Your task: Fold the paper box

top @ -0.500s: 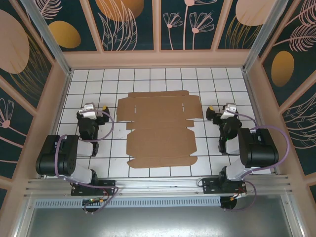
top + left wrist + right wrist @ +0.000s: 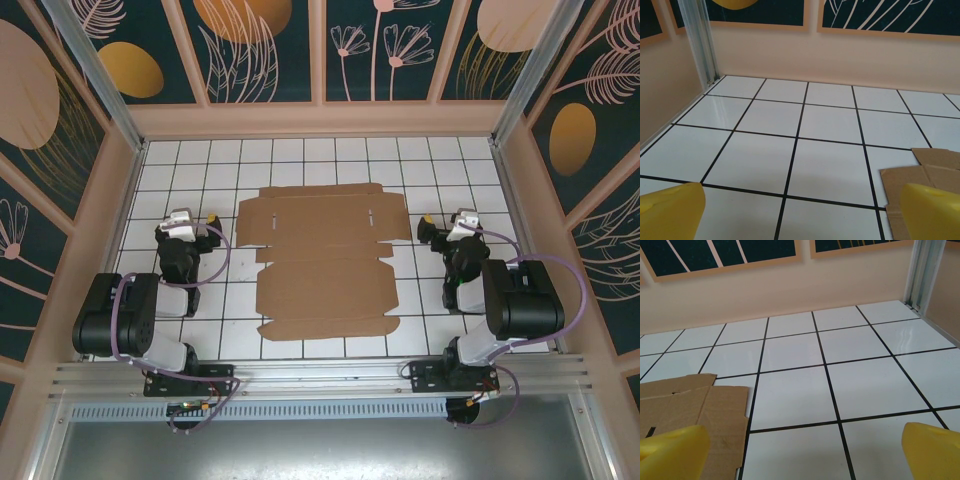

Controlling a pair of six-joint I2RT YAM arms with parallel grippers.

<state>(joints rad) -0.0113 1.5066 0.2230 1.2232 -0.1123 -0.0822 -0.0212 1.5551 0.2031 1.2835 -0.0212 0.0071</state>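
The paper box point(image 2: 322, 260) lies unfolded and flat in the middle of the white tiled floor, a brown cardboard sheet with flaps and slots. My left gripper point(image 2: 192, 222) rests to the left of it, apart from the cardboard. My right gripper point(image 2: 446, 225) rests to its right, also apart. In the left wrist view the yellow fingers point(image 2: 671, 210) stand wide open over bare tile, and a corner of the paper box point(image 2: 932, 170) shows at the right. In the right wrist view the fingers point(image 2: 935, 450) are spread wide too, with the paper box point(image 2: 690, 405) at the lower left.
Low beige walls point(image 2: 320, 120) enclose the tiled floor point(image 2: 290, 160) on three sides. Aluminium posts stand in the back corners point(image 2: 702, 45) point(image 2: 922, 270). Both arm bases sit on the rail point(image 2: 320, 375) at the near edge.
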